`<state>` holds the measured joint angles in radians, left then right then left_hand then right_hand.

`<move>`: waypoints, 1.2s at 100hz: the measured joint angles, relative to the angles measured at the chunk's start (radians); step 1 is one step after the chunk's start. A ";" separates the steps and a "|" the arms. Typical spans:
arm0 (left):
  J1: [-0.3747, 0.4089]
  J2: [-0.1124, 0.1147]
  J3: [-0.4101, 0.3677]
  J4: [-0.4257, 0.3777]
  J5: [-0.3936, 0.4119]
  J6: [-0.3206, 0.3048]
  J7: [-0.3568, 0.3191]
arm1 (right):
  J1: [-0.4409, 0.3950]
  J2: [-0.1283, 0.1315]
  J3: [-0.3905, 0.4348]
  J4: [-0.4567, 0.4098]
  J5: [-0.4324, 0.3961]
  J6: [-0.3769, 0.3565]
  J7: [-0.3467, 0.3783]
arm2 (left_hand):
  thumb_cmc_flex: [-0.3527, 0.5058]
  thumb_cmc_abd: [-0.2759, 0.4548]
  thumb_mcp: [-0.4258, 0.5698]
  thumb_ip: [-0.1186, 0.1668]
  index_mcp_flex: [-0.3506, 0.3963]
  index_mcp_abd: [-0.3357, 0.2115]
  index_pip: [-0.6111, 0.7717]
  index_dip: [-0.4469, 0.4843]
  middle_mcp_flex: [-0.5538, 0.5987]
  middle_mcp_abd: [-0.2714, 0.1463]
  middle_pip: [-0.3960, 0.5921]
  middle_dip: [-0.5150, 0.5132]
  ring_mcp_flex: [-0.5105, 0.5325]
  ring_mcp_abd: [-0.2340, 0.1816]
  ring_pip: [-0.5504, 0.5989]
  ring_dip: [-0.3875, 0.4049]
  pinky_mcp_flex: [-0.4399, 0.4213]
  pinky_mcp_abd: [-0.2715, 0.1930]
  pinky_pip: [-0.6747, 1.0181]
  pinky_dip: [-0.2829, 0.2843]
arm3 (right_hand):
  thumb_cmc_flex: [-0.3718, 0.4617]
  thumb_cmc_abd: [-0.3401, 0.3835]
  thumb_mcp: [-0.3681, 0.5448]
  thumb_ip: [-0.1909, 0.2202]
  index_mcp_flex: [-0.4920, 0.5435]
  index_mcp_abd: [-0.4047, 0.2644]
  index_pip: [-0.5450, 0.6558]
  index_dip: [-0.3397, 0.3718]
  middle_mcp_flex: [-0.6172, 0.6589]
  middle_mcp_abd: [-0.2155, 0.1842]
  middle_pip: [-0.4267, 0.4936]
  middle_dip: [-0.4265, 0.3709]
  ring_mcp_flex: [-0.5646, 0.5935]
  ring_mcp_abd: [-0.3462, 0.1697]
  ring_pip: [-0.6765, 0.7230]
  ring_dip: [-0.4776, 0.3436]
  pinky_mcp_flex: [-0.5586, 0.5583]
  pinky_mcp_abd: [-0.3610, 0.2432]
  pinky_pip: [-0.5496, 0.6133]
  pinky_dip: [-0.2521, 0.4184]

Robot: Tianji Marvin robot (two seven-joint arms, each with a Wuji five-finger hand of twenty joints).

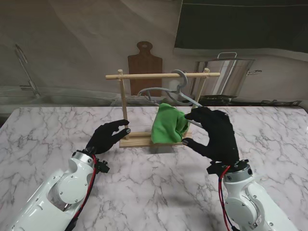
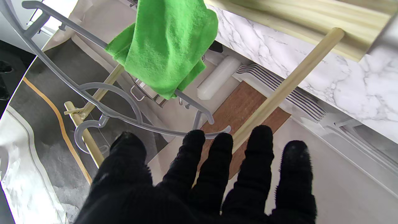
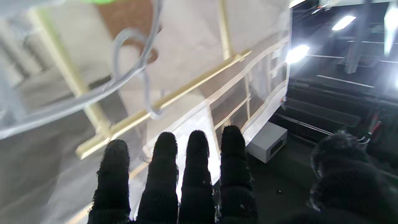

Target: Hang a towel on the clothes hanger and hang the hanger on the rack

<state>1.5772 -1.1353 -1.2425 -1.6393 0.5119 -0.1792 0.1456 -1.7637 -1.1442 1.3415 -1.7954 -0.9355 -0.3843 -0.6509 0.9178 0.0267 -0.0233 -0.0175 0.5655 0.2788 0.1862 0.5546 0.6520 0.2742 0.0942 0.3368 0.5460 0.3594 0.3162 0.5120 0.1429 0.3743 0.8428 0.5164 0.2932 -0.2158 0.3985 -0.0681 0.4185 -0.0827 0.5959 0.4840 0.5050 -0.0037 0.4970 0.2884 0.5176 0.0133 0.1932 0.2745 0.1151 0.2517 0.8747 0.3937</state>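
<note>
Stand view, near to far: left hand (image 1: 107,136) at 8 o'clock, fingers spread, holding nothing, just beside the rack (image 1: 144,139) base. Right hand (image 1: 215,134) at 4 o'clock, fingers apart, empty, beside the towel (image 1: 168,123). Green towel draped over grey hanger (image 1: 166,92); hanger hook over the rack's top bar at 12 o'clock. Steel pot (image 1: 226,77) beyond, at 1 o'clock.

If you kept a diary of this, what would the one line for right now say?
towel: draped on hanger | hanger: hooked on rack | left hand: open, empty | right hand: open, empty
</note>
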 measured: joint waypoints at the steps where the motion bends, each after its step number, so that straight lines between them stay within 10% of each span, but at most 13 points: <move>1: 0.000 0.000 0.000 0.000 0.000 0.000 0.000 | 0.000 0.000 -0.004 -0.002 0.008 -0.004 0.013 | 0.000 0.000 0.000 0.000 0.000 0.000 0.000 0.000 0.000 0.000 0.000 0.000 0.000 0.000 0.000 0.000 0.000 0.000 0.000 0.000 | 0.000 0.000 0.000 0.000 0.000 -0.004 0.000 -0.002 0.000 -0.001 0.000 0.000 0.000 0.000 0.000 0.000 0.001 0.000 0.000 0.000; 27: -0.004 0.000 0.012 -0.001 -0.052 0.000 -0.017 | 0.039 0.008 -0.157 0.024 0.241 0.074 0.321 | 0.000 0.000 0.000 0.000 0.000 0.000 0.000 0.000 0.000 0.000 0.000 0.000 -0.001 0.000 0.000 -0.001 0.000 0.000 0.000 0.000 | 0.000 0.022 -0.002 0.001 -0.088 -0.004 -0.015 -0.031 0.000 -0.002 -0.004 -0.008 0.002 0.000 0.001 -0.016 0.027 -0.022 0.022 -0.015; 57: -0.021 0.000 0.042 0.026 -0.070 0.040 -0.045 | 0.119 -0.018 -0.233 0.185 0.470 0.192 0.374 | 0.000 0.000 0.000 0.000 0.000 0.000 0.000 0.000 -0.026 0.001 -0.004 0.001 -0.014 0.000 -0.011 -0.011 -0.002 -0.005 0.000 0.000 | 0.000 0.072 -0.031 0.001 -0.133 -0.004 -0.020 -0.047 -0.041 -0.010 -0.015 -0.009 0.000 0.001 0.001 -0.024 0.009 -0.022 0.022 -0.045; 120: -0.032 -0.007 0.052 0.075 -0.107 0.087 -0.052 | 0.111 -0.036 -0.108 0.274 0.555 0.192 0.396 | 0.011 0.000 0.000 0.000 0.000 0.001 0.000 0.000 -0.026 0.002 -0.005 -0.006 -0.024 0.000 -0.015 -0.011 -0.014 -0.006 -0.024 -0.003 | 0.000 0.072 -0.037 0.001 -0.116 -0.032 -0.009 -0.072 -0.012 -0.036 -0.036 -0.021 0.000 0.001 0.001 -0.025 -0.016 -0.023 0.004 -0.063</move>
<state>1.5455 -1.1419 -1.1905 -1.5640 0.4047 -0.0926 0.0941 -1.6529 -1.1801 1.2331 -1.5214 -0.3803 -0.1923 -0.2553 0.9283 0.0268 -0.0232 -0.0175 0.5655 0.2794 0.1866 0.5544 0.6258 0.2760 0.0894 0.3312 0.5216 0.3593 0.3017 0.5005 0.1288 0.3680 0.8184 0.5131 0.2932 -0.1436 0.3619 -0.0668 0.3022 -0.1144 0.5866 0.4120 0.4933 -0.0393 0.4606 0.2673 0.5172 0.0139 0.1943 0.2496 0.0992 0.2291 0.8789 0.3307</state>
